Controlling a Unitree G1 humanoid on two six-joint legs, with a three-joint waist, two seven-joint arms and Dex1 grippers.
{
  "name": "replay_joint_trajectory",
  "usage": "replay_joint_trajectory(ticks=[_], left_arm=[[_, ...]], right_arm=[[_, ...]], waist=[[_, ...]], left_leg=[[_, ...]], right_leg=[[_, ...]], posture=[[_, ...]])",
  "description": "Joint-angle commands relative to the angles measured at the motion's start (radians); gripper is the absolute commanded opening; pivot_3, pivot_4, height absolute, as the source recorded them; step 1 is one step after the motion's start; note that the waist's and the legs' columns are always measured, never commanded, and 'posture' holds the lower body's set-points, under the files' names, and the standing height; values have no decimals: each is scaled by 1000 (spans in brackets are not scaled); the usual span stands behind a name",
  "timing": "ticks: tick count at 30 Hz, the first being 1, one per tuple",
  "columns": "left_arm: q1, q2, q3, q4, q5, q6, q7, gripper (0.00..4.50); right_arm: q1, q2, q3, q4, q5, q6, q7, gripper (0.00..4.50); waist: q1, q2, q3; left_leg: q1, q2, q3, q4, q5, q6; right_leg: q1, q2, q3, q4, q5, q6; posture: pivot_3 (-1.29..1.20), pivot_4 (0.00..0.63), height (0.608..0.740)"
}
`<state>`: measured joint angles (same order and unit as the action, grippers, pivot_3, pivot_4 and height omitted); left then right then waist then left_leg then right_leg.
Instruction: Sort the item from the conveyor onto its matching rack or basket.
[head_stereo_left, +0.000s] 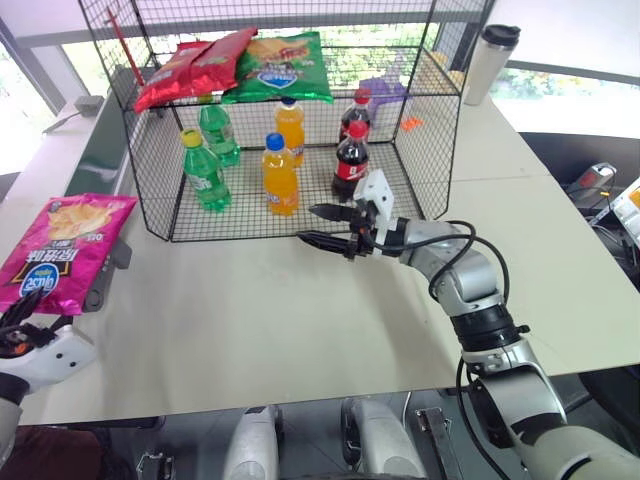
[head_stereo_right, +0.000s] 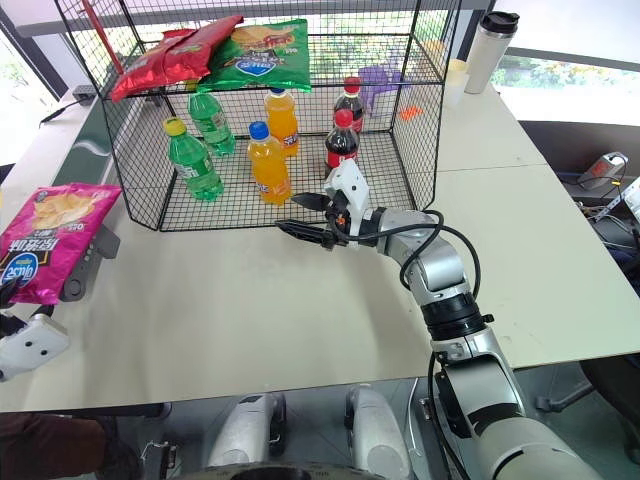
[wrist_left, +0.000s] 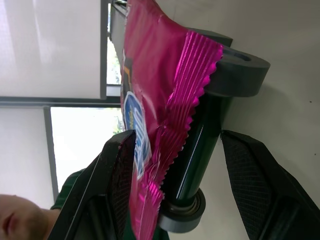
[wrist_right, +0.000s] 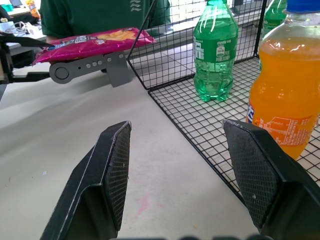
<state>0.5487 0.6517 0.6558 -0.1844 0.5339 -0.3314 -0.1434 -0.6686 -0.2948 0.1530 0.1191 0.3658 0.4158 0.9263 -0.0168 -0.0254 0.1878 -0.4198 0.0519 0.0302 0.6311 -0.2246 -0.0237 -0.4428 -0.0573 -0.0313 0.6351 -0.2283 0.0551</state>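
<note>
The magenta-pink crisp bag (head_stereo_left: 62, 250) lies flat on the conveyor's (head_stereo_left: 100, 160) near end at the surface's (head_stereo_left: 250, 320) left edge, showing yellow crisps, a blue oval logo. The left wrist view shows its crimped seam overhanging the end roller (wrist_left: 197, 165) between the open left pincer's (wrist_left: 187, 190) fingers, ungripped. The right wrist view shows the right pincer (wrist_right: 177, 170) open and empty beside the wire cage's (head_stereo_left: 420, 150) front edge.

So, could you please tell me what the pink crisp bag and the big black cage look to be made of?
The pink crisp bag looks like thin glossy plastic or foil film: it shines, wrinkles, and has a crimped, zigzag-cut end seam. The black cage looks like welded metal wire with a dark, fairly matt coating: thin straight rods form a regular grid, though the coating type is unclear.
</note>
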Motion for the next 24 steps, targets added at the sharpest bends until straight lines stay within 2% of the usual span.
replay_joint_trajectory(ticks=[1, 5, 11, 24], left_arm=[[9, -6, 82, -60, 1, 9, 53, 2789], [-1, 3, 89, -65, 12, 16, 65, 2789], [-30, 47, 15, -4, -11, 23, 8, 2789], [-168, 118, -84, 109, 14, 40, 35, 2789]], right_arm=[[-4, 7, -7, -25, 2, -14, -1, 2976], [-5, 12, -4, -20, 2, -16, 2, 2976], [0, 18, -5, -22, 0, -17, -5, 2976], [19, 18, -14, -51, 1, -10, -37, 2976]], waist=[[3, 0, 0], [3, 0, 0], [2, 0, 0], [3, 0, -1]], left_leg=[[0, 0, 0, 0, 0, 0], [1, 0, 0, 0, 0, 0], [1, 0, 0, 0, 0, 0], [4, 0, 0, 0, 0, 0]], right_leg=[[0, 0, 0, 0, 0, 0], [1, 0, 0, 0, -1, -2], [1, 0, 0, 1, 0, 0], [3, 0, 0, 2, 0, 0]], posture=[[0, 150, 740], [0, 150, 740], [0, 150, 740], [0, 150, 740]])
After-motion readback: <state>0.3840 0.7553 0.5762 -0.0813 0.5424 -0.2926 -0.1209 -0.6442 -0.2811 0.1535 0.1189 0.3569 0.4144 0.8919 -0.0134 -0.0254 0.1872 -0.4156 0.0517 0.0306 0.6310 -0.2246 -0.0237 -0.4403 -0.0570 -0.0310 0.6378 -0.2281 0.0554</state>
